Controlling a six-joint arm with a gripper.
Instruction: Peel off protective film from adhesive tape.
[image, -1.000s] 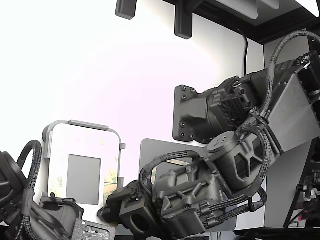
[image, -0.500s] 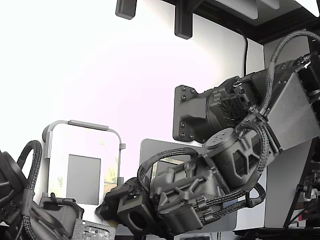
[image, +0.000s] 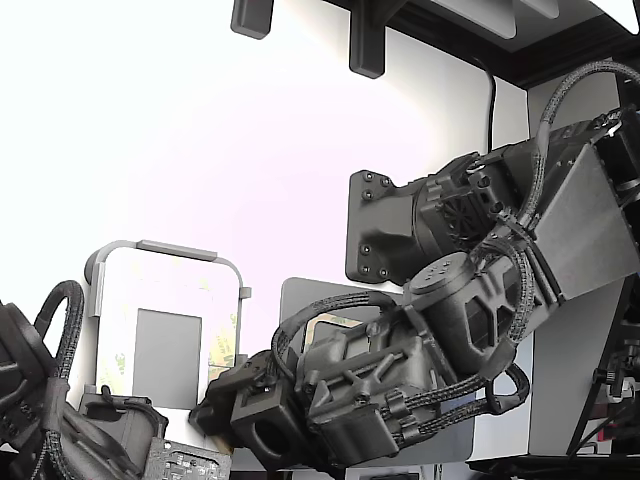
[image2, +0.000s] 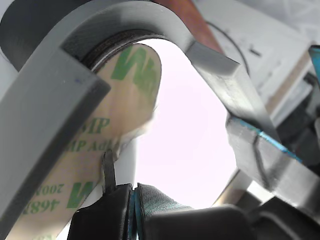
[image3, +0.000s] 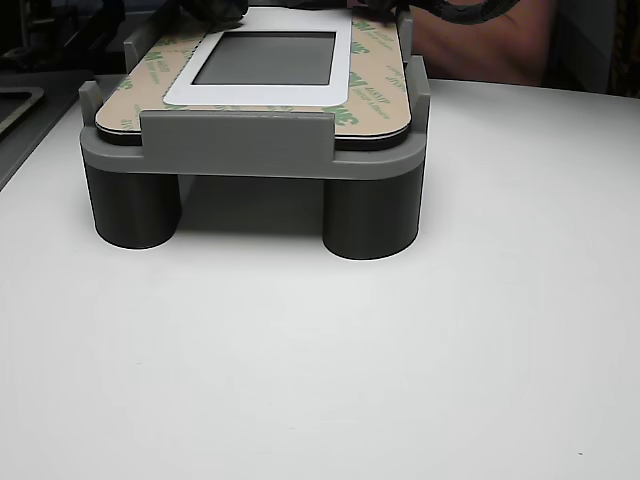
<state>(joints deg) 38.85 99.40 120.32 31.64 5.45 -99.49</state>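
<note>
The protective film (image2: 95, 130) fills the wrist view as a pale-yellow liner with green print, its rounded end tucked under the grey fixture rim (image2: 45, 110). My gripper (image2: 132, 197) is shut, its fingertips pressed together right at the film's edge. A thin dark tip (image2: 107, 170) touches that edge; I cannot tell whether any film is pinched. In the exterior view the gripper (image: 208, 400) sits low beside the white panel (image: 130, 290), next to the yellowish green-marked strip (image: 226, 345). The adhesive tape is hidden under the film.
The grey fixture (image3: 235, 140) stands on two round legs on a white table (image3: 400, 380), carrying a plate with a tan green-flecked border (image3: 378, 90) and a grey rectangle (image3: 265, 58). A second dark arm (image: 60, 420) sits at the exterior view's lower left.
My arm has shifted toward the exterior view's left and slightly higher, bringing the gripper closer to the panel's strip. The fixture and second arm have not moved.
</note>
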